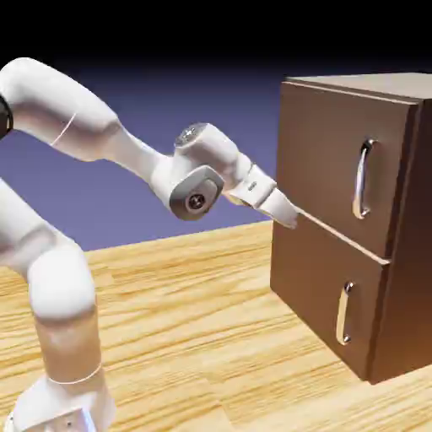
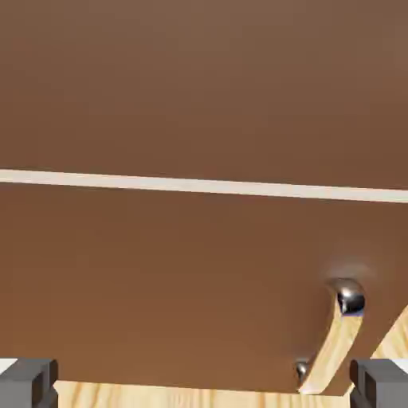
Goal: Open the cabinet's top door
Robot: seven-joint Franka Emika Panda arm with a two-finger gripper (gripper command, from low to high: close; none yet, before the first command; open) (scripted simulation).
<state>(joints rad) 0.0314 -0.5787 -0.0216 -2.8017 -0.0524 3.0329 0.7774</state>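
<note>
Gripper (image 2: 204,383) is nearest to me, fingers wide apart w/ nothing between them, angled down near the seam of the cabinet (image 1: 322,293). Lower hdl (image 1: 342,315) shows in the hand view, toward one fingertip; wrong one, so don't go for it. Top door (image 1: 316,143) is above the seam, looks shut; its vert. hdl (image 1: 360,181) is higher and farther over, toward the ext. view's right. Best: back off a bit, lift, level the wrist, put one finger each side of the bar, close mid-bar, then pull in an arc, not straight.
</note>
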